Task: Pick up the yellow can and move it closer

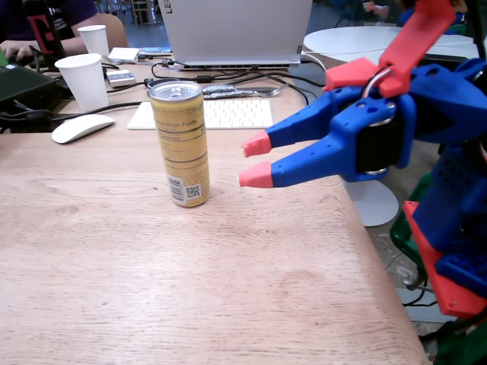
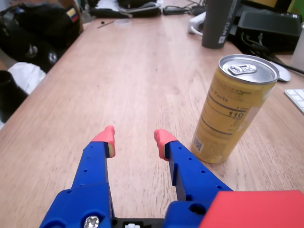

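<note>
Yellow can (image 1: pixel 181 143) upright on tabletop (image 1: pixel 152 266), untouched, standing free for a side grasp. Hand (image 1: pixel 252 160) spread wide and empty, hovering just right of can in fixed view, not yet lined up around it.

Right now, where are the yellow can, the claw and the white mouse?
yellow can (image 1: pixel 181 144), fixed view, mid label.
claw (image 2: pixel 136 140), wrist view, gap between its pink tips.
white mouse (image 1: pixel 81 127), fixed view, its top.

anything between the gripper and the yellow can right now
Nothing. In the fixed view only bare table separates the open gripper from the yellow can. The wrist view shows the can just right of the fingertips, untouched.
</note>
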Motion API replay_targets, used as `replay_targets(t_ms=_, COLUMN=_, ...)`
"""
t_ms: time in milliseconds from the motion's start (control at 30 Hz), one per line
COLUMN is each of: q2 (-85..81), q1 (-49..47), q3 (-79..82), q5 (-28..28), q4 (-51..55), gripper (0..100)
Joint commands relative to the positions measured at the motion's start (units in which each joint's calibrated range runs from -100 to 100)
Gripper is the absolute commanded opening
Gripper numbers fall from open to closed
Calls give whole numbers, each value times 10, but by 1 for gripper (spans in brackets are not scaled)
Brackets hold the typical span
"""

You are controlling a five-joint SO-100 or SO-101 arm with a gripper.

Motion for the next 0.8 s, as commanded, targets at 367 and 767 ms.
replay_targets(t_ms=367, q2=-1, q1=-14, q3=5, q5=1, q4=0, gripper=19)
replay_targets(t_ms=767, q2=1, q1=-4, q3=5, q5=1, q4=0, gripper=19)
